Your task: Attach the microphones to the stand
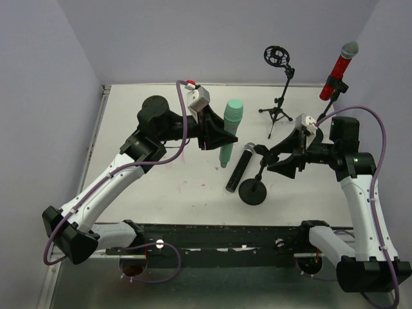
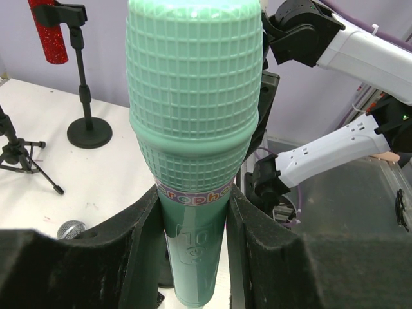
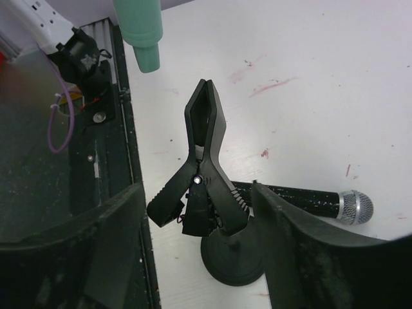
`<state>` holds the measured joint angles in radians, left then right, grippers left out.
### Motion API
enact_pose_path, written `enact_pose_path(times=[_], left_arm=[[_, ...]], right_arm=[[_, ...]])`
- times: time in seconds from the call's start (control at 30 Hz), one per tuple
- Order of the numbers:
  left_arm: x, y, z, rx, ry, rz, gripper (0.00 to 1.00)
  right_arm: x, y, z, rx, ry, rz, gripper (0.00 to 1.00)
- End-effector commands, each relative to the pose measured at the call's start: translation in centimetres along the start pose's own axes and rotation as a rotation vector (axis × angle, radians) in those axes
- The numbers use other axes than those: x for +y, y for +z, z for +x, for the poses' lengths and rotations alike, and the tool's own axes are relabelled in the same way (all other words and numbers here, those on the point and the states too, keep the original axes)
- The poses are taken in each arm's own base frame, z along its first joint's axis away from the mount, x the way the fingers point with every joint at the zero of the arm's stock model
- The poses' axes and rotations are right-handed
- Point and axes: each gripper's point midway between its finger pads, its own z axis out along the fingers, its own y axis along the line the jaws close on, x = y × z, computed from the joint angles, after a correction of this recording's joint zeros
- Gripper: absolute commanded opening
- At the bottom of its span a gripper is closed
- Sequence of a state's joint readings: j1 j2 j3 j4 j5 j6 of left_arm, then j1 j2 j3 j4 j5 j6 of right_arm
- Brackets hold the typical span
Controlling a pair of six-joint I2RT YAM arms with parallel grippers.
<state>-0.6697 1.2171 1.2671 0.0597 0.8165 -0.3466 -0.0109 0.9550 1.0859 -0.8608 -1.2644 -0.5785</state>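
on my feeds the only real container is a clear bin [image 2: 360,212] off the edge of the surface [image 1: 161,187], and i cannot make out what is in it. the holders that matter are the mounts on the stands. i count three stands. a far stand [image 2: 82,96] has the red microphone [image 1: 340,69] gripped in its clip, silver mesh head up. a tripod stand [image 1: 278,111] carries a ring mount [image 1: 277,56]. a round-base stand [image 1: 253,191] nearer the arms is topped by a black spring clip [image 3: 206,138] whose mouth is closed. i count three microphones. besides the red one in its clip there is the black microphone [image 1: 237,167], lying flat on the surface with its tail just beside the round base and its mesh head pointing away from the arms. the third is the mint-green microphone [image 1: 230,125], held off the surface with its head up, just left of the black one. the left end effector [image 1: 222,138] is clamped on the mint-green microphone's handle right below the head, a finger pressed against each side. the right end effector [image 3: 198,193] has its fingers apart, straddling the spring clip's rear handles. the right finger sits close against one handle, and a sliver of gap shows on the other side.
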Motion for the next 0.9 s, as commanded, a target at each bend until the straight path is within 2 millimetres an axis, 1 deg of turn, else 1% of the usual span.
enact_pose_path(times=[0.0,0.13,0.23,0.4,0.43,0.47,0.57,0.6,0.73,0.77,0.87], left_arm=[[-1.1,-0.1,-1.6,-0.035,0.043,0.032,0.00],[-1.1,0.4,-1.8,-0.029,0.044,0.046,0.00],[-1.0,1.1,-2.1,-0.014,0.052,0.059,0.00],[-1.1,2.6,-2.5,0.004,0.076,0.092,0.00],[-0.7,3.1,-2.2,0.016,0.073,0.094,0.00],[-0.6,3.4,-2.4,0.015,0.086,0.099,0.00],[0.1,4.6,-1.7,0.051,0.076,0.104,0.00],[0.3,5.0,-1.4,0.064,0.073,0.109,0.00],[0.4,6.7,-0.4,0.112,0.094,0.124,0.00],[0.2,7.1,-0.1,0.122,0.099,0.130,0.00],[0.5,7.7,0.9,0.145,0.114,0.124,0.00]], right_arm=[[-0.2,0.1,0.2,0.012,-0.007,0.021,0.70],[0.1,-0.1,0.0,0.014,-0.033,0.016,0.48],[0.2,-0.1,0.2,0.023,-0.058,0.012,0.36],[0.4,-0.1,0.5,0.027,-0.077,-0.002,0.28],[0.5,-0.1,0.4,0.025,-0.083,-0.005,0.27],[0.5,-0.1,0.4,0.025,-0.086,-0.009,0.27],[0.7,-0.1,0.4,0.021,-0.091,-0.018,0.23],[0.6,-0.1,0.4,0.021,-0.091,-0.020,0.23],[0.7,-0.1,0.4,0.018,-0.088,-0.027,0.22],[0.8,-0.1,0.4,0.017,-0.091,-0.028,0.22],[0.7,0.0,0.4,0.017,-0.088,-0.030,0.21]])
